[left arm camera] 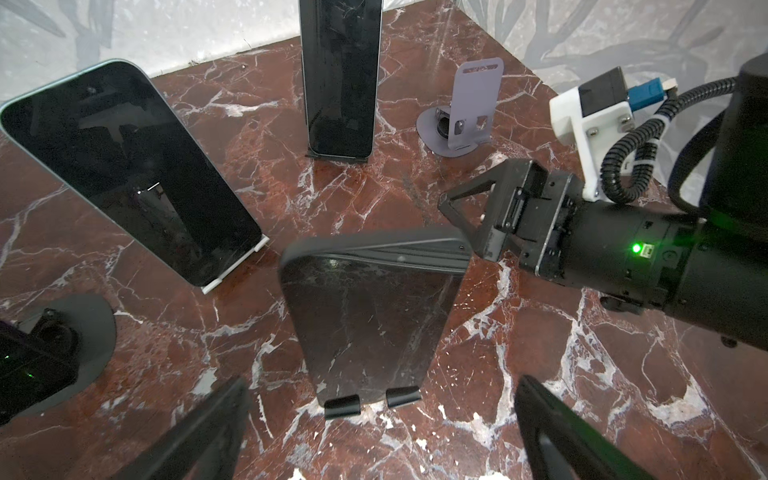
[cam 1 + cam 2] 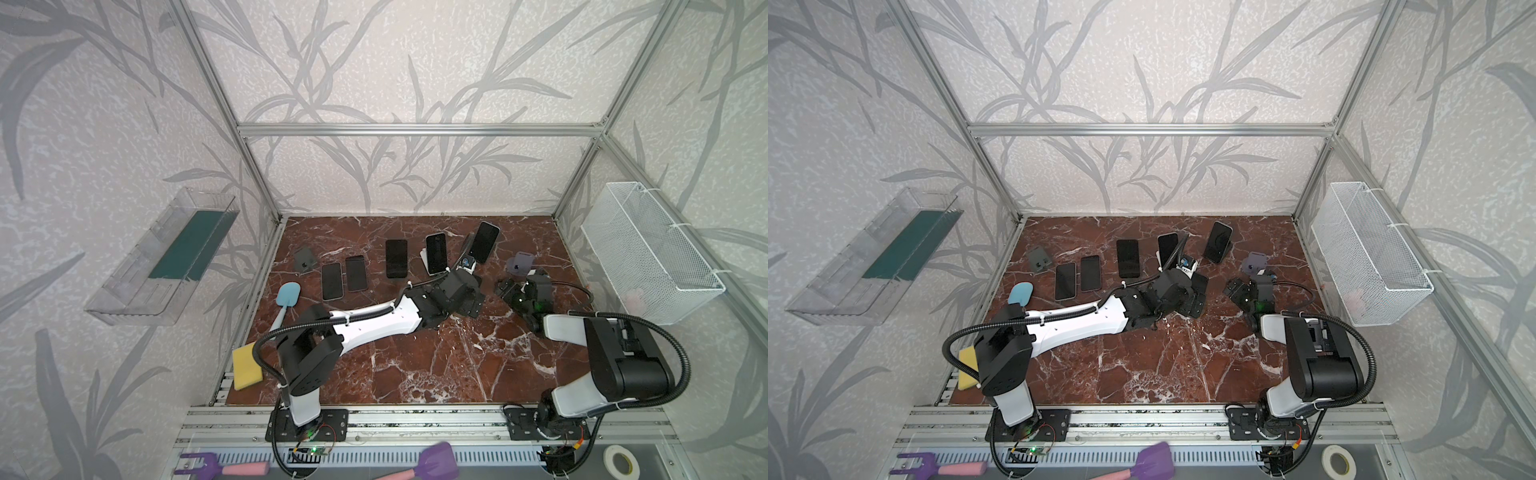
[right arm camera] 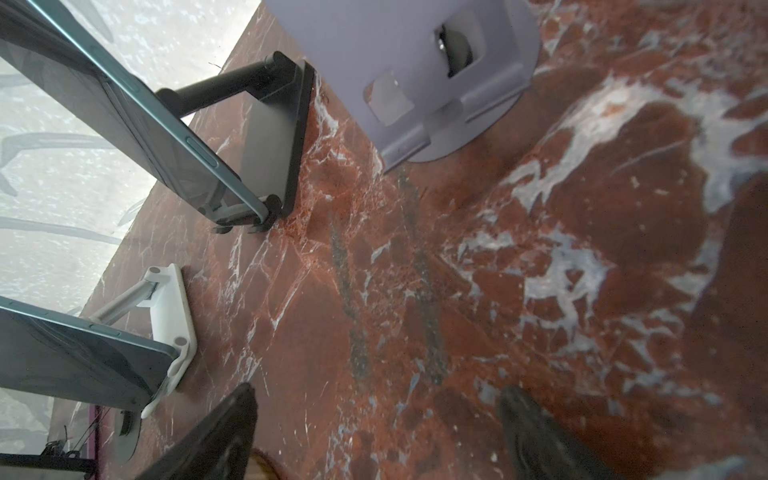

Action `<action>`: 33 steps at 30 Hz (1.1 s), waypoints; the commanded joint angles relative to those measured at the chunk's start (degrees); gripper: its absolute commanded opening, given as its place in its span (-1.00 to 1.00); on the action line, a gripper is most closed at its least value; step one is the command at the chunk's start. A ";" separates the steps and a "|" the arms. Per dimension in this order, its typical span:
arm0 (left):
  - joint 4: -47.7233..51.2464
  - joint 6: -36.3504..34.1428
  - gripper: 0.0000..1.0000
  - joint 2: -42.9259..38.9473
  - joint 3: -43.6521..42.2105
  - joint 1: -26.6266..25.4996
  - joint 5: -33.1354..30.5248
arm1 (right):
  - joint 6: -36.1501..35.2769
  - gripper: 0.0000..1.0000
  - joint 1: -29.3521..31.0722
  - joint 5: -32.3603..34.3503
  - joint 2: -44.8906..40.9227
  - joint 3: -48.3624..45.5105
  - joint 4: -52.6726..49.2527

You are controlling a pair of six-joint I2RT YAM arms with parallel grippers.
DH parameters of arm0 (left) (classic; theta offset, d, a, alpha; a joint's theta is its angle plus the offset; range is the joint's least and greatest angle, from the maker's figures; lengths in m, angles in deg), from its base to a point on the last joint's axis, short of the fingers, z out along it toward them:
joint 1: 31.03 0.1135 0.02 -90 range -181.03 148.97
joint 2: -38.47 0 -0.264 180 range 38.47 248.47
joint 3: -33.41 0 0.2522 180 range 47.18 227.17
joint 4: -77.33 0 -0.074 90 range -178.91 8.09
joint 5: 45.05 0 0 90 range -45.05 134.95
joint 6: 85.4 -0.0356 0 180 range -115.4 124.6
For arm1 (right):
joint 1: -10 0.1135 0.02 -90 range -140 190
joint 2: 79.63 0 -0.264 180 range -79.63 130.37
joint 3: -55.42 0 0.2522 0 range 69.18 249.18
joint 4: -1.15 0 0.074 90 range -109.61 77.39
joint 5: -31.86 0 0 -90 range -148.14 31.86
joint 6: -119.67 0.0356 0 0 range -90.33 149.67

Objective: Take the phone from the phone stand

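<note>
Two dark-screened phones lean on stands at the back of the marble table. One phone (image 2: 436, 252) (image 1: 124, 166) (image 3: 83, 361) rests on a white stand (image 3: 166, 316). The other phone (image 2: 483, 242) (image 1: 338, 75) (image 3: 124, 116) rests on a black stand (image 3: 274, 133). My left gripper (image 2: 471, 297) (image 1: 382, 432) is open, its fingers either side of a dark phone on a black stand (image 1: 370, 324). To its right my right gripper (image 2: 505, 287) (image 1: 457, 208) (image 3: 378, 428) is open over bare marble, holding nothing.
An empty purple stand (image 2: 519, 264) (image 1: 469, 112) (image 3: 415, 62) stands just behind the right gripper. Three phones (image 2: 396, 258) (image 2: 356, 273) (image 2: 331, 281) are at centre left, beside a grey stand (image 2: 304, 259). A blue spatula (image 2: 286, 301) and a yellow sponge (image 2: 246, 365) lie at the left edge.
</note>
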 commanded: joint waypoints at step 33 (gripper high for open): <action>-4.33 -4.43 0.98 5.59 4.42 1.91 -3.20 | 6.56 0.82 -0.50 -2.69 7.85 -5.45 17.85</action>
